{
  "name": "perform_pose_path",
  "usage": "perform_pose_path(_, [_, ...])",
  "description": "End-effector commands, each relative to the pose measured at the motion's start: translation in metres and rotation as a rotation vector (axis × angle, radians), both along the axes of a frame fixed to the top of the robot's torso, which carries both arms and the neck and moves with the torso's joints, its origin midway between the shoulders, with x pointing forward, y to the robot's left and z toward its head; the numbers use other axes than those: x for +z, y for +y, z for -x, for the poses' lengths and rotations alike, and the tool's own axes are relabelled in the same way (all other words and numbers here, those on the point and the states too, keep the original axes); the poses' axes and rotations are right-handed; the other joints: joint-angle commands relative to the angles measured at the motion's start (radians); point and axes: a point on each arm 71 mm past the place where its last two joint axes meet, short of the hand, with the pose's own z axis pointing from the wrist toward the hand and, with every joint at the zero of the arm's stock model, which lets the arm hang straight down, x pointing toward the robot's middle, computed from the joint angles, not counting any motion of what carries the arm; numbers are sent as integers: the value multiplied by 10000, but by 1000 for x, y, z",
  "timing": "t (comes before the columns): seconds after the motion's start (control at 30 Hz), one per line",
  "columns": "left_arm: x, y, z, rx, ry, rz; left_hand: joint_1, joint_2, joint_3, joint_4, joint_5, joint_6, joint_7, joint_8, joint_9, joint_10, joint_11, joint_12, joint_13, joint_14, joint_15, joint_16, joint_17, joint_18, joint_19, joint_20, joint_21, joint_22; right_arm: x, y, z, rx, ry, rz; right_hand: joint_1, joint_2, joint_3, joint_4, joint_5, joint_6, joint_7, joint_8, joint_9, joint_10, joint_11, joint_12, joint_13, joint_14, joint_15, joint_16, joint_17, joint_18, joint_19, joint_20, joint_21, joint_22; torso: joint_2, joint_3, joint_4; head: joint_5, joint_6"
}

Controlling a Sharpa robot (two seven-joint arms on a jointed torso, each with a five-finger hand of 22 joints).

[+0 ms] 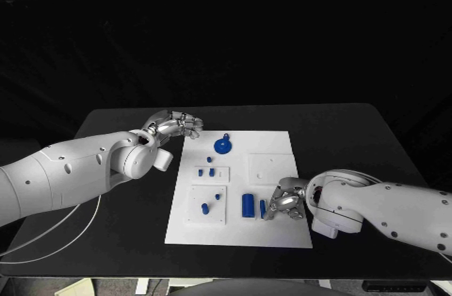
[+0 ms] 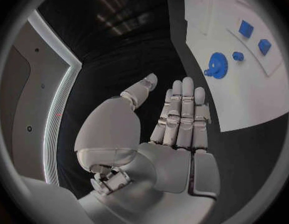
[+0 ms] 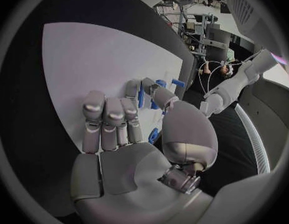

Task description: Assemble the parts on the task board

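The white task board [image 1: 273, 146] lies in the middle of the black table. On it are a blue gear [image 1: 223, 144], several small blue pieces [image 1: 212, 172] in white insets, a thick blue cylinder [image 1: 249, 205] and a slim blue pin [image 1: 262, 208]. My right hand [image 1: 285, 201] hovers above the board's near right part. In the right wrist view its thumb and a finger pinch the slim pin [image 3: 141, 95]. My left hand [image 1: 174, 125] hovers off the board's far left corner. Its fingers [image 2: 182, 112] are straight and hold nothing, with the gear [image 2: 216, 64] just beyond them.
A plain white square inset [image 1: 271, 167] sits on the board's right side, beyond my right hand. Bare black table [image 1: 349, 139] runs all around the board. My left forearm [image 1: 85, 168] crosses the table's left edge.
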Motion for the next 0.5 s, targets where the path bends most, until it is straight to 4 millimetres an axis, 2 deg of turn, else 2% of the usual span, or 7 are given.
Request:
perform_pose_path(0.03, [1,-2,0,-186,-41,33,-71,40,-19,44,-29,-68,-22,34,-9,32,-26,-19,9,76,-23,-57,16,60,59,-18,-38,15,-11,-11,3,-244,347,552,21,-42,-24,-65,52,-77,126,-43,11,7,37,0,0,-20,-32,-34,14,440,-23,64,56,17,4,7,-1,-7,7])
perform_pose_path(0.1, [1,-2,0,-190,-45,36,-71,41,-18,45,-28,-68,-22,34,-9,33,-26,-19,9,76,-23,-58,18,60,60,-18,-39,16,-10,-11,3,-215,315,461,-65,-199,-91,-53,211,-91,127,-41,-2,-15,51,-26,-12,-25,-26,-37,14,440,-20,75,59,15,-1,6,-2,-10,13])
perform_pose_path(0.17, [1,-3,0,-189,-51,37,-72,40,-19,46,-28,-68,-22,34,-9,33,-26,-19,9,76,-23,-59,20,60,60,-18,-39,16,-10,-13,4,-223,300,347,-176,-209,-318,-110,611,-115,137,-31,-7,-44,53,-50,-21,-31,-24,-34,20,440,-19,78,69,19,0,7,1,-9,18])
perform_pose_path(0.33, [1,-2,0,-154,-91,32,-75,38,-21,47,-29,-69,-21,34,-10,33,-26,-19,9,77,-22,-62,23,59,60,-17,-41,18,-7,-19,5,-306,268,-65,-338,-521,-700,-131,821,-271,184,-79,-36,-298,94,-264,-173,-87,-7,-67,16,440,-64,67,31,-1,-3,11,-2,-11,63])
perform_pose_path(0.5, [1,0,-1,-62,-137,28,-85,30,-27,52,-31,-72,-20,33,-11,32,-25,-20,9,79,-22,-67,31,58,61,-17,-44,21,4,-24,0,-421,-7,-668,-584,-716,-1294,-162,977,-585,278,-180,-55,-730,179,-547,-374,-225,57,-136,12,440,-221,58,-68,-27,-16,1,-13,-37,177])
